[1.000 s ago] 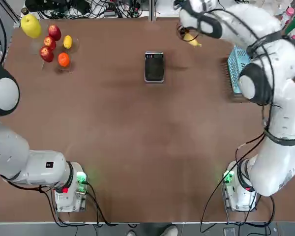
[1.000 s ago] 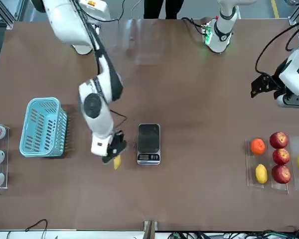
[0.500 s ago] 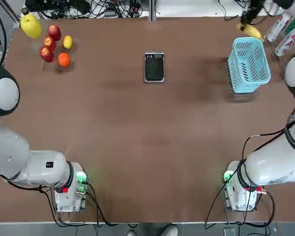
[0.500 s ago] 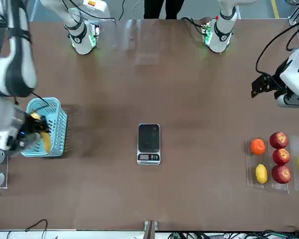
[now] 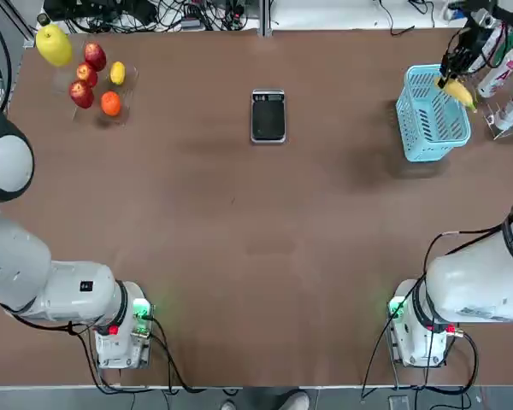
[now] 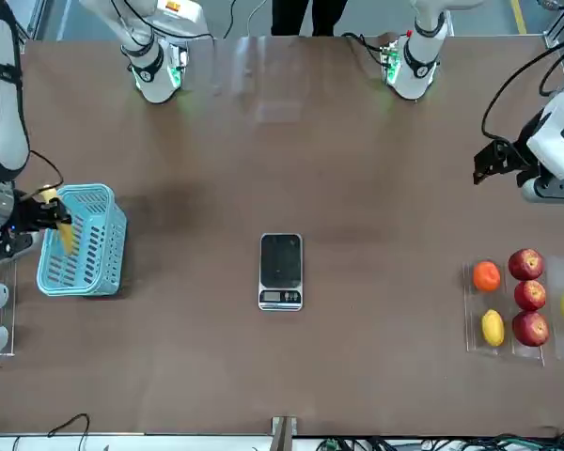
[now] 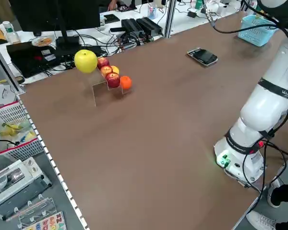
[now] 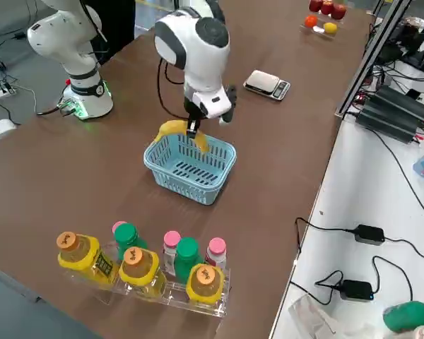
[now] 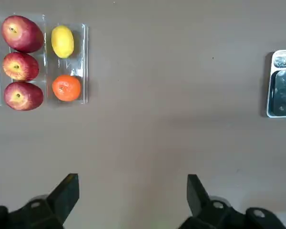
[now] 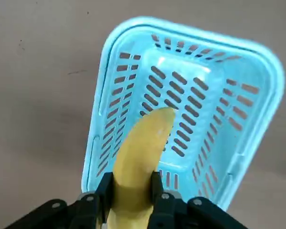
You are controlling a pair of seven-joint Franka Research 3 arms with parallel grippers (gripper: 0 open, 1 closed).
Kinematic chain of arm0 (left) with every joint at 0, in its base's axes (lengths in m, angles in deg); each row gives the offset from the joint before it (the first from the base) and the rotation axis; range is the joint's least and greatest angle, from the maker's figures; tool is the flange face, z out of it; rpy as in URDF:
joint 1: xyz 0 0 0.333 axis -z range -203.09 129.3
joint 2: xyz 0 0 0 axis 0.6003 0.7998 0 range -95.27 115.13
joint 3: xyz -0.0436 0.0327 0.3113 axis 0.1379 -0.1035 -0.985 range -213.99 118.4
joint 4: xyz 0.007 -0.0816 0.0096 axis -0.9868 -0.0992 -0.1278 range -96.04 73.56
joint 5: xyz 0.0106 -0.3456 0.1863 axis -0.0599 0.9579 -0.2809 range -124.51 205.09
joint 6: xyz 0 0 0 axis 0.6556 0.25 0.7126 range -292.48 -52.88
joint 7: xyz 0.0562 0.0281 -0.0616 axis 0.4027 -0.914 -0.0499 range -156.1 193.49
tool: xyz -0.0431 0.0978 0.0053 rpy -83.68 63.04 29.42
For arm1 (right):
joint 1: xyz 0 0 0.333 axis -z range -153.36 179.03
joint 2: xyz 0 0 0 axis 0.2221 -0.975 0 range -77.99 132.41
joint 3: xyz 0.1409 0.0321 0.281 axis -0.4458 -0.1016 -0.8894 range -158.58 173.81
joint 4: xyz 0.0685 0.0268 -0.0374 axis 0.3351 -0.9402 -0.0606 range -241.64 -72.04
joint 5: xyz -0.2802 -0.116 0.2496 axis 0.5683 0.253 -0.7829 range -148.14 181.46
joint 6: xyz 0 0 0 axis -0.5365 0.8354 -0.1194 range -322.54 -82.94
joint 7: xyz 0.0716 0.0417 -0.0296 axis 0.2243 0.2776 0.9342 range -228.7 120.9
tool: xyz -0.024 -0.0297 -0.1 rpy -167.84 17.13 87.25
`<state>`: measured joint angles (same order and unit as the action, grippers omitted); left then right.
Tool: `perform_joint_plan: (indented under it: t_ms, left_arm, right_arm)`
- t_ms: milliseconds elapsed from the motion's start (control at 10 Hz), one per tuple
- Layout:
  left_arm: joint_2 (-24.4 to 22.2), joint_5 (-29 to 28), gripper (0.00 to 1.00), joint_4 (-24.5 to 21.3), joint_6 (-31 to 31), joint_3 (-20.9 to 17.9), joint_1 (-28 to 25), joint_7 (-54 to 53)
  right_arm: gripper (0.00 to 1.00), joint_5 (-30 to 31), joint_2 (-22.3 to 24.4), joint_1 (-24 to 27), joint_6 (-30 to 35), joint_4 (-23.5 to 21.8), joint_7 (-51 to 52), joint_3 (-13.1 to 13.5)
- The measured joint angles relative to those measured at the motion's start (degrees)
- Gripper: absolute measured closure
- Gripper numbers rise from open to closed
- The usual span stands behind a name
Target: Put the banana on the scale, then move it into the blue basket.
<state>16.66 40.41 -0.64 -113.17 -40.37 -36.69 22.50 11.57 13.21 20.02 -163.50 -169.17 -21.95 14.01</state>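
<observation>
**What your bench carries**

You have a brown bench (image 5: 256, 248). The scale (image 5: 268, 115) lies flat near its far edge. Well to the scale's left sits a clear fruit tray (image 5: 98, 90); well to its right stands the blue basket (image 5: 432, 115), with a rack of bottles (image 8: 138, 272) beyond the basket.

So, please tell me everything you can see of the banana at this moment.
The banana is small, curved, plain yellow and smooth-skinned, unpeeled. The right gripper has its jaws shut around its middle, and one end points down into the open blue basket. It hangs above the basket floor; nothing but the jaws appears to touch it.
</observation>
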Motion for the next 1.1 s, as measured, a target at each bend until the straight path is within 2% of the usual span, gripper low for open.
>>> perform_joint_plan:
  t_ms: [200,500,600,700,900,1100]
  left_arm:
    - [0.0,0.0,0.0,0.0,0.0,0.0,0.0,0.0]
    - [0.0,0.0,0.0,0.0,0.0,0.0,0.0,0.1]
    - [0.0,0.0,0.0,0.0,0.0,0.0,0.0,0.1]
    - [0.0,0.0,0.0,0.0,0.0,0.0,0.0,0.1]
    - [0.0,0.0,0.0,0.0,0.0,0.0,0.0,0.1]
    - [0.0,-0.3,0.0,0.1,0.0,0.0,-0.1,0.1]
  right_arm:
    - [0.52,-0.4,-1.2,0.0,-2.0,-0.5,0.0,-0.1]
    - [0.07,-0.5,-1.4,0.2,-2.4,-0.3,-0.1,-0.1]
    - [0.0,-0.5,-1.3,0.1,-2.7,0.2,-0.3,-0.3]
    - [0.0,-0.6,-1.2,0.0,-2.8,1.5,-1.8,-0.5]
    - [0.0,-0.7,0.1,-2.4,-2.8,4.9,-11.0,-1.0]
    - [0.0,-0.5,4.1,-5.2,-0.2,7.4,-20.7,-1.9]
